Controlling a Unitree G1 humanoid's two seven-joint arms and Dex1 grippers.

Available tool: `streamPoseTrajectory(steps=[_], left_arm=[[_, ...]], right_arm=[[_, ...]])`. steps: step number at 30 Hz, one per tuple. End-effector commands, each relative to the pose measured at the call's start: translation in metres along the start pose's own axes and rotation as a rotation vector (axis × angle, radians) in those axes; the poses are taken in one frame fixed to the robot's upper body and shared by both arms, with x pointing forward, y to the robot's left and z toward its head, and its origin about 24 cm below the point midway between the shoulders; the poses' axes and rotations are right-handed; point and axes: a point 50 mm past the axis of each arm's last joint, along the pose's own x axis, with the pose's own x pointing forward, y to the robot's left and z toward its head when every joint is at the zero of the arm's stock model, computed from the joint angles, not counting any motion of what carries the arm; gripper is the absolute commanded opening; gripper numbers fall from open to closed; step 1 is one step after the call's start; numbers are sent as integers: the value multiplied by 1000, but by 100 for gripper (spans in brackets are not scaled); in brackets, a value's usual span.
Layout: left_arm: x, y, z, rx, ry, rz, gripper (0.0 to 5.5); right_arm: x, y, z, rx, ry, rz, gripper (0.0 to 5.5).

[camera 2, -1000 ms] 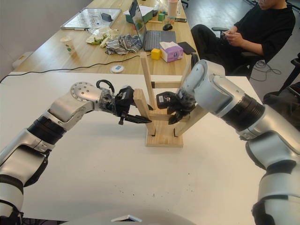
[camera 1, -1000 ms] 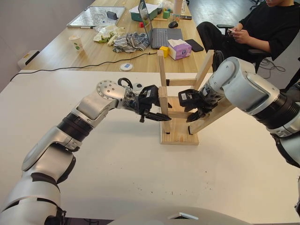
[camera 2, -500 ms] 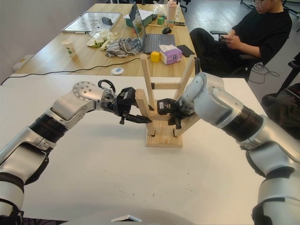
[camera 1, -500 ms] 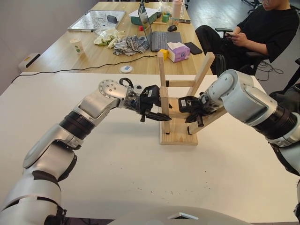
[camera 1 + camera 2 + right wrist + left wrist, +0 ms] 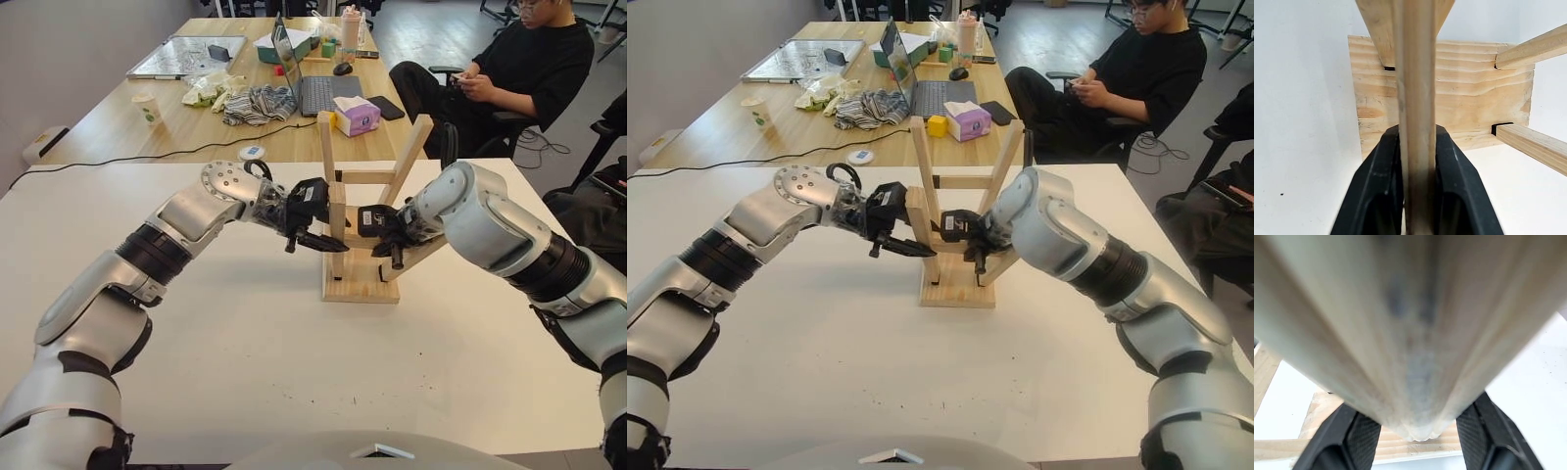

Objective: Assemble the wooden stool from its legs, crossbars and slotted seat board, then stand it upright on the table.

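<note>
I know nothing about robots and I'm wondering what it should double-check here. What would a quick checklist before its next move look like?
1. Seat board lies flat on the table: ok.
2. Left gripper shut on a leg: ok.
3. Right gripper shut on the crossbar: ok.
4. All legs straight: not ok, the far right leg leans outward.
5. Joints fully seated in the slots: cannot tell.
6. Stool standing upright: not ok, it is upside down with its legs pointing up.
</note>
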Motion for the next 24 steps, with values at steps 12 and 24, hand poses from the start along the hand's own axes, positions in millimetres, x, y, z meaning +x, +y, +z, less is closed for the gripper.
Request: streamPoseTrajectory(steps=[12, 24], left_arm=[[14, -108, -158, -514, 562, -223, 265], [-96, -52, -43, -447, -290, 581, 393]], right_arm=[[-123, -29, 38, -209, -361, 24, 281], [-156, 0, -148, 499, -763, -241, 424]])
